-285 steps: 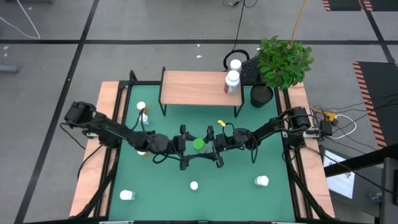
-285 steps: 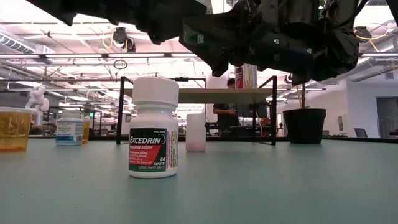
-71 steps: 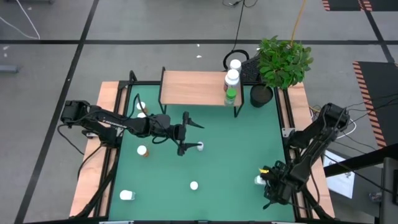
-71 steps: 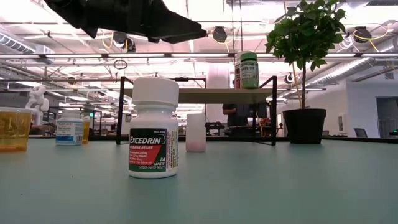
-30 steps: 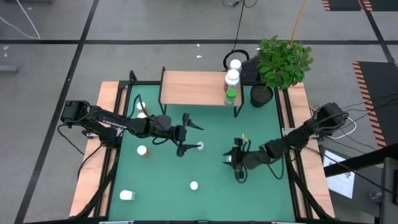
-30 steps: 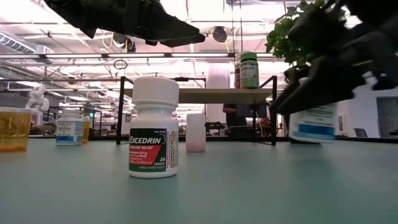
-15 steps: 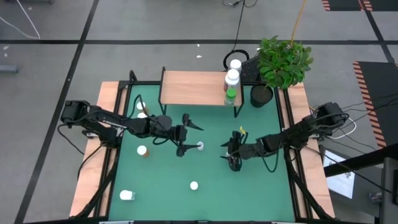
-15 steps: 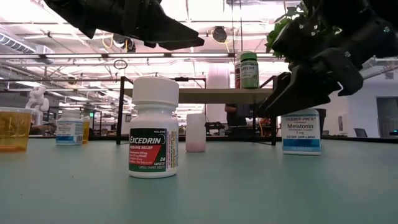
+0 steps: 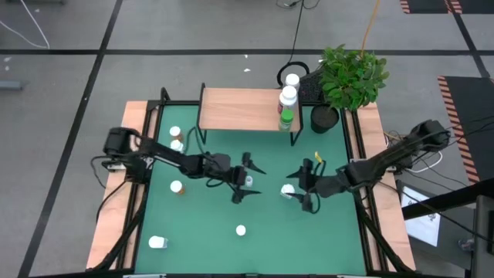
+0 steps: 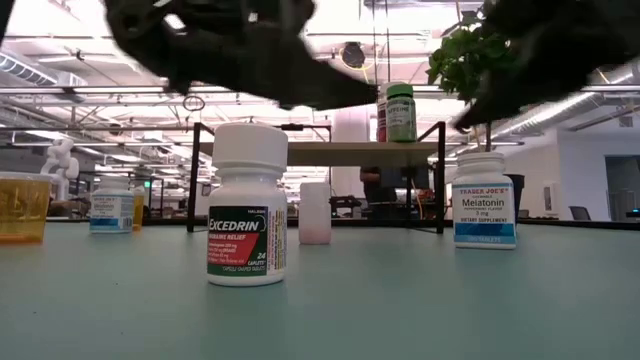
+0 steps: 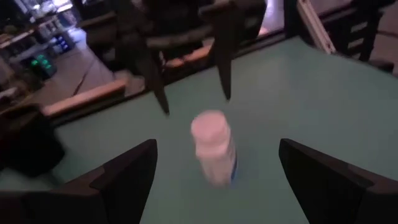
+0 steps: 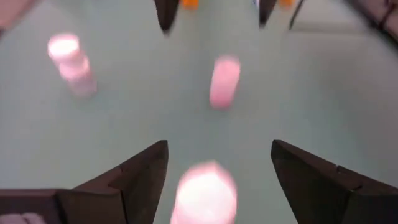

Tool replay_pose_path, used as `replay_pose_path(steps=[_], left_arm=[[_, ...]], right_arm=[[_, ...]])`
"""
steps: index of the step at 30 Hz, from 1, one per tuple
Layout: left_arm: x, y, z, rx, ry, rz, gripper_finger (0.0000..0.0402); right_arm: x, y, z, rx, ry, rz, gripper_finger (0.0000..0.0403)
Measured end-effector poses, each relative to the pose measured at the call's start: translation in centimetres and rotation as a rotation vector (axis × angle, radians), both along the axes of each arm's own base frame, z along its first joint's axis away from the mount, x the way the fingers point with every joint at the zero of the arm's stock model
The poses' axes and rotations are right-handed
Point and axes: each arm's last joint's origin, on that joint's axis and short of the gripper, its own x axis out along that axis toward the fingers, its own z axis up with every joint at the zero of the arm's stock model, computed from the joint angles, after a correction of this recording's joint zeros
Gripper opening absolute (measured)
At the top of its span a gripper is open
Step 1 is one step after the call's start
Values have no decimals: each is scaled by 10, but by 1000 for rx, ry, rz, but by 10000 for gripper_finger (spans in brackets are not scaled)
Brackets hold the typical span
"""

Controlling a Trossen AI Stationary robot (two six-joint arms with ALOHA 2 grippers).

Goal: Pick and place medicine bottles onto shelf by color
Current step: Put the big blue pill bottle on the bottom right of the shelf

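far left of the green table (image 9: pixel 208 224), low view: orange bottle (image 10: pixel 22 207) at the edge, then a blue-labelled bottle (image 10: pixel 111 211) farther back. high view on that side: white caps near the shelf's left leg (image 9: pixel 175 132), one orange-bodied bottle (image 9: pixel 177 187) on the mat, another white-capped bottle (image 9: pixel 157 242) near the front left corner. left gripper (image 9: pixel 247 177) over mid-table, fingers spread wide, holding nothing; its wrist view shows a white bottle with a blue label (image 11: pixel 213 147) standing ahead between the open fingers, apart from them. excedrin bottle (image 10: pixel 246 204) stands upright near the front, in the high view its cap (image 9: pixel 241 230). pale pink-white bottle (image 10: pixel 314 212) behind it, upright. shelf (image 9: pixel 241 109) at the back of the table, a green bottle (image 9: pixel 286 119) and two white-capped bottles stacked along its right end (image 9: pixel 289 96). melatonin bottle (image 9: pixel 288 190) upright on the mat right of centre, label readable in the low view. right gripper (image 9: pixel 307 185) just beside it, fingers apart, not gripping it. potted plant (image 9: pixel 349 77) at the back right corner.
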Motion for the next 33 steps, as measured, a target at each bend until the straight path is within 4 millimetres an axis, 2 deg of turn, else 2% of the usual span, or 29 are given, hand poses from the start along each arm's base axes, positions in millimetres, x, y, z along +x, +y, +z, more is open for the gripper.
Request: replay_pose_path(steps=[5,10,13,16,21,33], left_arm=[[45,-9,-12,-14,49,-103,340],[83,-16,-24,-9,161,-122,340],[100,-16,-30,-25,172,-110,340],[109,-13,-31,-44,165,-51,340],[111,-4,-34,-54,178,-12,340],[110,-8,-35,-88,201,-63,339]], right_arm=[[-27,8,2,89,92,-3,278],[-39,18,15,162,14,48,277],[-44,20,21,127,-38,45,276],[-46,21,23,103,-65,34,276],[-47,23,22,119,-65,26,276],[-44,25,19,140,-74,-24,276]])
